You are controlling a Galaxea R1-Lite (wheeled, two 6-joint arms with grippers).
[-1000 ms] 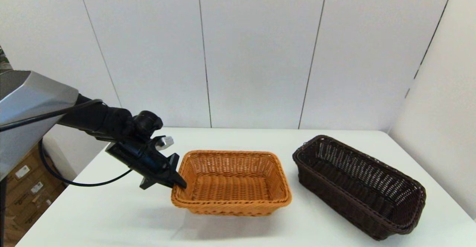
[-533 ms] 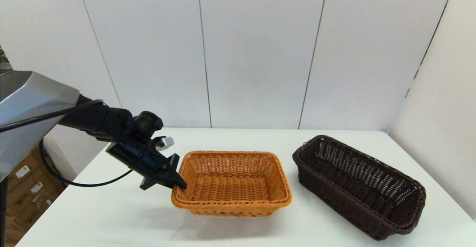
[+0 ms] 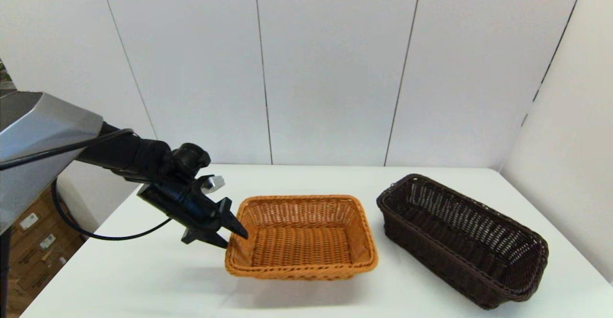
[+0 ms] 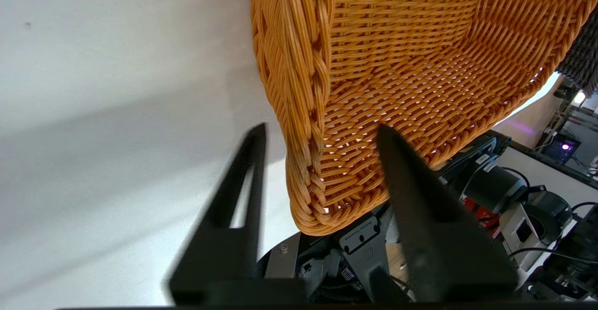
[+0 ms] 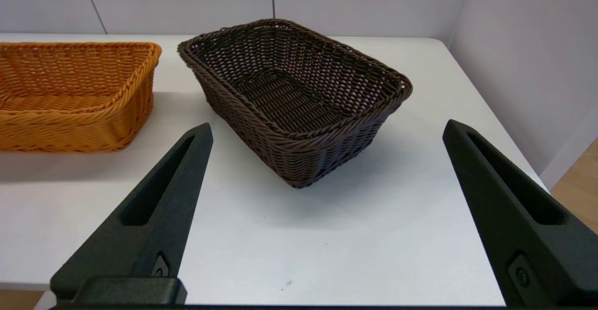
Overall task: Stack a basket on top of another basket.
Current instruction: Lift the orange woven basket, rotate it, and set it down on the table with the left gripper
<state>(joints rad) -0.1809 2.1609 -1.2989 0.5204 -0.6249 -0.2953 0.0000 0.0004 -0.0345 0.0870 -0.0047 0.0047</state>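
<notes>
Orange-tan basket (image 4: 420,67) rim sits btwn open left hand (image 4: 322,146) fingers, wrist and head views show; right hand (image 5: 327,132) open.

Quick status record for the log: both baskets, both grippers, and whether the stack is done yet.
orange-tan basket: on the white table, centre-left, upright
dark brown basket: on the table to the right of the orange-tan one, apart from it, angled
left gripper: open, straddling the orange-tan basket's left rim, one finger inside and one outside
right gripper: open, near the table's front edge, facing the dark brown basket, touching nothing
stack: not done, the baskets stand side by side
</notes>
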